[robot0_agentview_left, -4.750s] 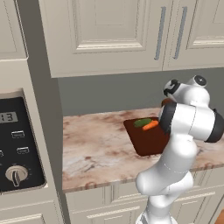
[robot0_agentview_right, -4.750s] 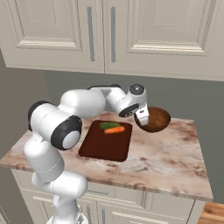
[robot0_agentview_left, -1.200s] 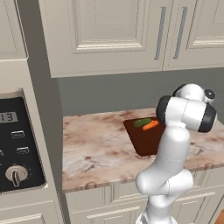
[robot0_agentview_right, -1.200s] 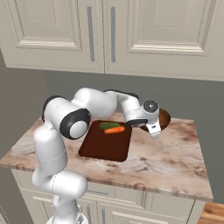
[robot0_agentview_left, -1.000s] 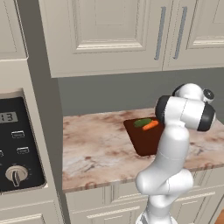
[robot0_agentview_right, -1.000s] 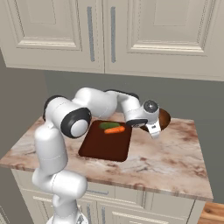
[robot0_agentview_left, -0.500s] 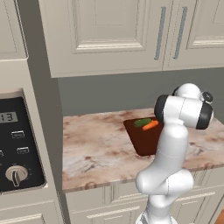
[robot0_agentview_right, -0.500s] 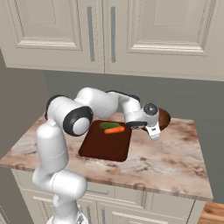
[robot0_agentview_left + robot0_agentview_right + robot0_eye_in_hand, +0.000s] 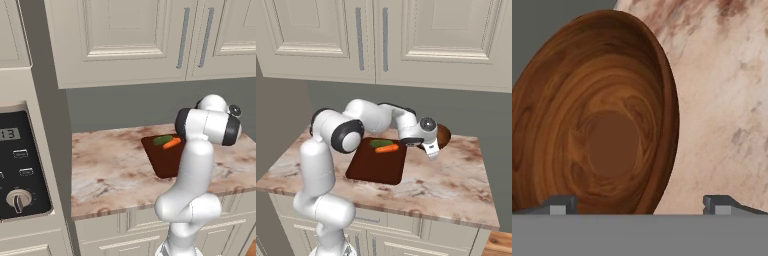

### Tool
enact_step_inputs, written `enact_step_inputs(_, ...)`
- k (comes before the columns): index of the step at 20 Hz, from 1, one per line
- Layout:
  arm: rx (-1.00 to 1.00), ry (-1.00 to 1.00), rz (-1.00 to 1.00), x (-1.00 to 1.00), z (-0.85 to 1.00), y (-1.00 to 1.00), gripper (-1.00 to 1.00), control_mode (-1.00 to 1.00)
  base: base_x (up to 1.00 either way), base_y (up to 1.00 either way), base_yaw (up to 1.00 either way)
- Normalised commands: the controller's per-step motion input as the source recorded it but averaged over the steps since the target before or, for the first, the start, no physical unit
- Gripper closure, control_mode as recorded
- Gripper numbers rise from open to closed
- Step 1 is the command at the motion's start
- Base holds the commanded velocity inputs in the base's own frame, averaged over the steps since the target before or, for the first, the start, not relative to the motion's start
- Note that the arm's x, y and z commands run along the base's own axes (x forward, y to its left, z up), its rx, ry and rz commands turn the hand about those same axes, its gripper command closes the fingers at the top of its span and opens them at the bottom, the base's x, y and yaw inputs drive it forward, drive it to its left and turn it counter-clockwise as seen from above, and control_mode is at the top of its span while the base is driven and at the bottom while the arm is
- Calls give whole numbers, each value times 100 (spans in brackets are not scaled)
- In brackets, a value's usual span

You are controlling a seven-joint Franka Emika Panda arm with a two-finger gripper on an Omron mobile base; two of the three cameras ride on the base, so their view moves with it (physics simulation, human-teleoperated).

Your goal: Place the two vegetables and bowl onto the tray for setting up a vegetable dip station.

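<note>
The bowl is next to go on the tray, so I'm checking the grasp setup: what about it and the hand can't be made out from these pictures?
- Bowl, right base view: mostly hidden behind the hand; whether they touch is unclear.
- Bowl, hand view: its near edge is cut off at the bottom, so the rim's place between the fingertips can't be judged.
- Tray, left base view: its right part is covered by the arm.

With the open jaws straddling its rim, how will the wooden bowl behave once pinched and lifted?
The bowl looks rigid wood, so probably won't flex. Gripped at one rim by the gripper, it may tilt. Its smooth surface might slip.
</note>
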Motion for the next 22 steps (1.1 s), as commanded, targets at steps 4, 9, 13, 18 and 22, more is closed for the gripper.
enact_step_inputs(4, 0, 0, 0, 12, -8, 0, -100, -100, 0, 0, 0)
enact_step_inputs(9, 0, 0, 0, 8, -11, 0, -100, -100, 0, 0, 0)
enact_step_inputs(13, 0, 0, 0, 2, -2, 0, 100, -100, 0, 0, 0)
enact_step_inputs(18, 0, 0, 0, 0, 0, 0, 100, -100, 0, 0, 0)
enact_step_inputs(22, 0, 0, 0, 0, 0, 0, 100, -100, 0, 0, 0)
